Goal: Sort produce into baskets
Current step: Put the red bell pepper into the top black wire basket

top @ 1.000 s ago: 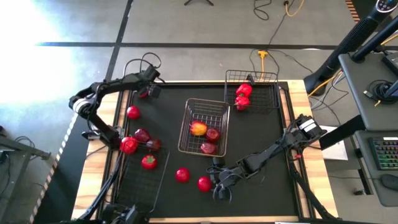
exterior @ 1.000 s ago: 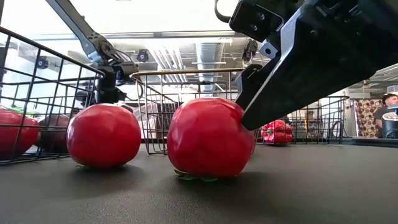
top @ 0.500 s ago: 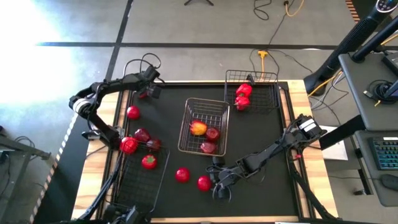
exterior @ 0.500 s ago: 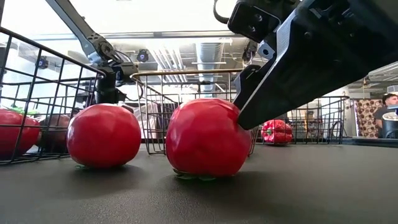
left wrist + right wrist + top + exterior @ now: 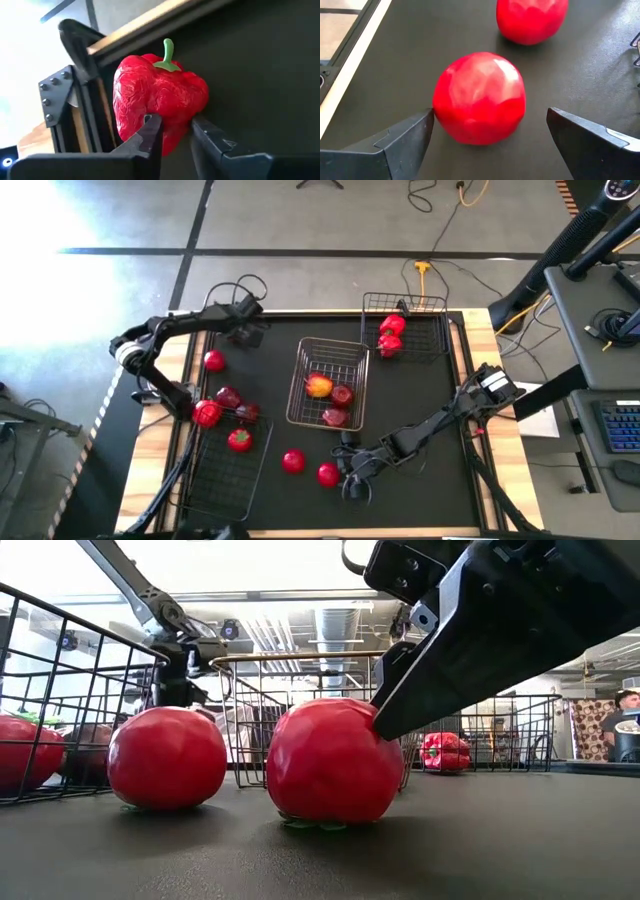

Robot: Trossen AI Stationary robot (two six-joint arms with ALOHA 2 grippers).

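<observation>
Two arms are working on your table at once. Your right gripper (image 5: pixel 345 477) is sitting low in the lower middle of the high view with its fingers (image 5: pixel 405 142) spread wide on either side of a tomato (image 5: pixel 328 474); in the right wrist view one finger is just touching that tomato's side while the other is standing clear of it. A second tomato (image 5: pixel 292 461) is lying just to its left on the black mat (image 5: pixel 420 400).

Your left gripper (image 5: pixel 172 131) is reaching into the upper left part of the high view, near the mat's far edge, and is pinching a red bell pepper (image 5: pixel 159 97) between its fingers, the green stem pointing away from the wrist.

You are also looking at three baskets. The silvery basket (image 5: pixel 329 350) in the centre is holding a yellow-red apple (image 5: pixel 318 386) and two dark red apples (image 5: pixel 342 395). A black basket (image 5: pixel 405 304) at upper right is holding two red peppers (image 5: pixel 390 333). Another black basket (image 5: pixel 225 470) at lower left is holding a tomato (image 5: pixel 238 440), with more red produce (image 5: pixel 208 413) and two dark apples (image 5: pixel 229 396) sitting around its upper edge; whether those are inside it you cannot tell. One more red piece (image 5: pixel 214 361) is lying alone on the mat at left.
</observation>
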